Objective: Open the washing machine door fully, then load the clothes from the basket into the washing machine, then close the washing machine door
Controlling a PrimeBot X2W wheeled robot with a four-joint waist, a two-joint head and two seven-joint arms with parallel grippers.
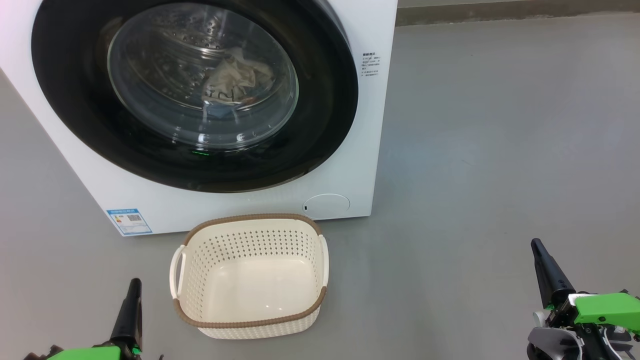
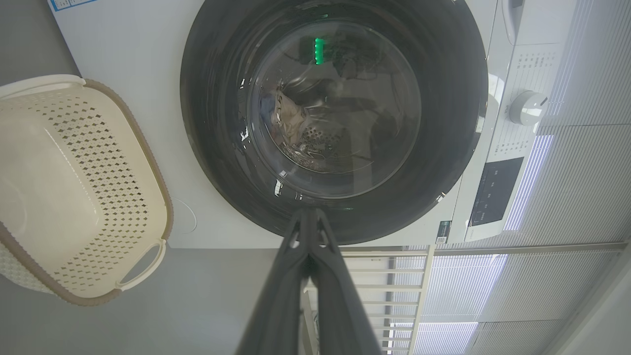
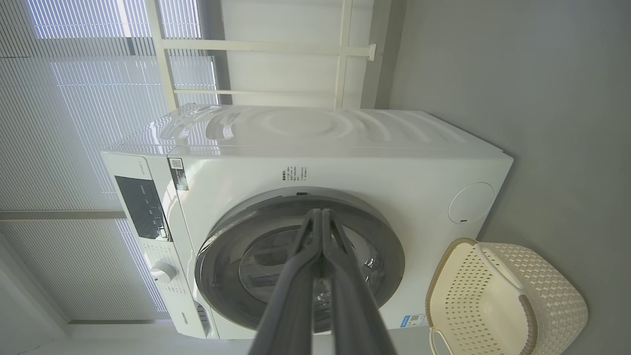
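L gripper point(image 1: 134, 286) low at left, fingers pressed together, nothing in them. R gripper point(image 1: 536, 245) low at right, likewise closed & bare. Between them & a bit ahead on the grey floor point(image 1: 500, 125), the basket point(image 1: 250, 219) sits upright, just in front of the washing machine point(image 1: 365, 150). The washing machine door point(image 1: 70, 110) lies closed, flush w/ the front. Behind its glass the clothes point(image 1: 232, 82) lie in the steel drum point(image 1: 200, 35): cream cloth w/ dark lettering on top, blue underneath.

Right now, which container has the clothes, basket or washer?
The washing machine: clothes show behind its shut door; the basket is empty.
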